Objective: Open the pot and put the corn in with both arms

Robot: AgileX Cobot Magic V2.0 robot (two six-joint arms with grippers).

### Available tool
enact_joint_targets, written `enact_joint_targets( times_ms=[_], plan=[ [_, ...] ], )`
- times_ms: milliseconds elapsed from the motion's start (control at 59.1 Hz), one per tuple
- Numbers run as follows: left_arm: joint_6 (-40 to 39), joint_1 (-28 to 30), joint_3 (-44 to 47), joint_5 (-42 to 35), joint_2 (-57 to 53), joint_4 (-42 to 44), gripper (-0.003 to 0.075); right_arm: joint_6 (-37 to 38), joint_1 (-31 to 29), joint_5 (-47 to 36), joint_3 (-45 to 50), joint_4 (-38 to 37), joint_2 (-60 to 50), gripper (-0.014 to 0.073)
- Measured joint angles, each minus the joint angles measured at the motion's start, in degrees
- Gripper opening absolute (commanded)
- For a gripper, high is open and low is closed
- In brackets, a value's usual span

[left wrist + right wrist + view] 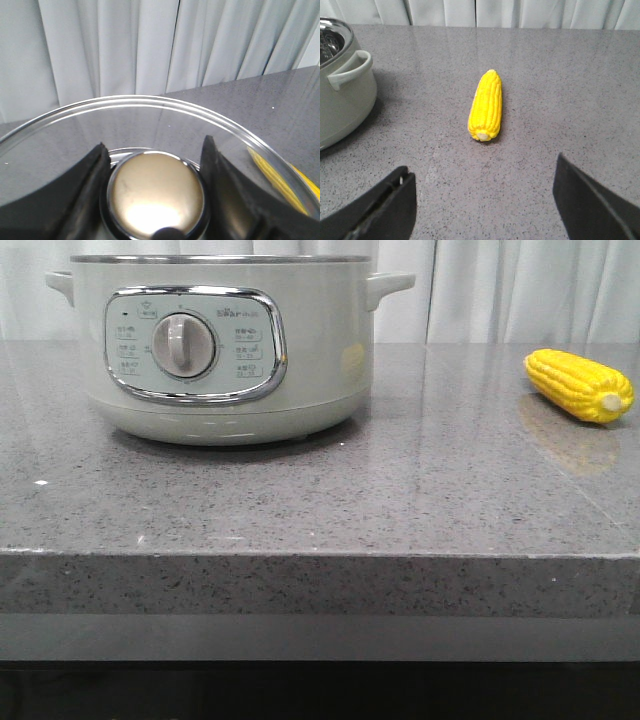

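Observation:
The pale grey-green pot [320,360] stands at the back left of the table, its dial panel facing me. Its handle and part of the steel inside also show in the right wrist view [342,95]. In the left wrist view my left gripper [155,150] is shut on the lid's shiny round knob [156,192]. The glass lid [150,115] shows table and curtain through it, not the pot. The yellow corn [578,384] lies on the table at the right. My right gripper [483,167] is open and empty, above the table just short of the corn [486,106]. Neither gripper shows in the front view.
The grey speckled table [400,490] has its front edge close to the camera. White curtains [500,290] hang behind it. The corn also shows through the lid's glass in the left wrist view [280,177].

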Motion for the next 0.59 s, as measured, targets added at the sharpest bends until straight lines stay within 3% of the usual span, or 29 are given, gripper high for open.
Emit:
enact_joint_targets(
  times_ms=[203, 440, 592],
  plan=[
    [0.00, 2.04, 0.95, 10.72, -9.57, 1.57, 0.0239, 0.00, 0.00, 1.31, 0.00, 0.00, 0.00, 0.0581],
    [-0.21, 8.17, 12.93, 13.66, -23.16, 1.88, 0.0239, 0.00, 0.00, 1.70, 0.00, 0.00, 0.00, 0.0581],
    [-0.21, 8.71, 21.31, 14.83, -32.34, 1.65, 0.0239, 0.00, 0.00, 2.14, 0.00, 0.13, 0.00, 0.0581]
  ],
)
